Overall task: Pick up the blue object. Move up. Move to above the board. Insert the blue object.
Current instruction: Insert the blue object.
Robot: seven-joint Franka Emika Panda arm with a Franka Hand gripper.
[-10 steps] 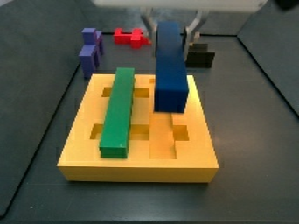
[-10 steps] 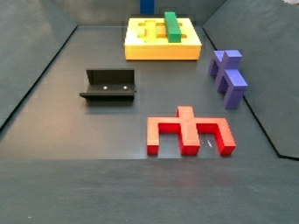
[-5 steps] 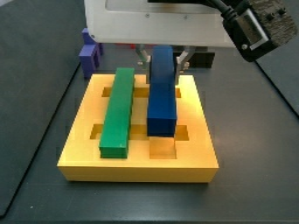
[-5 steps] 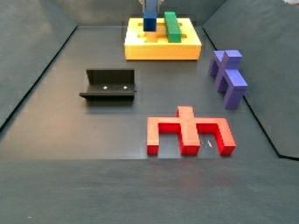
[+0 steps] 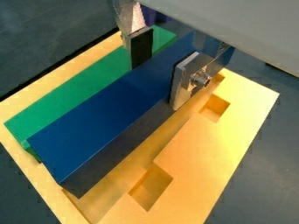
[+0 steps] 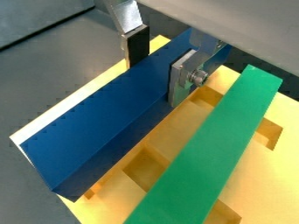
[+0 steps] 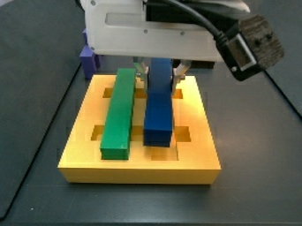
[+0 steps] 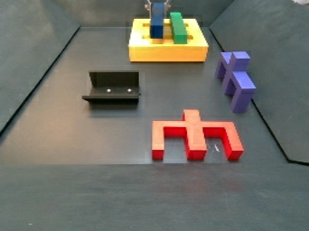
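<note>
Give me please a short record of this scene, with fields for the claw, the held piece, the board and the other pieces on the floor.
claw: over the far end of the board, its fingers closed on the blue object
blue object: held just above the board, beside the green bar; it is not yet seated
green bar: lying in a groove of the board
fixture: on the floor, apart from the board
purple block: on the floor
red piece: on the floor, nearest that side camera
</note>
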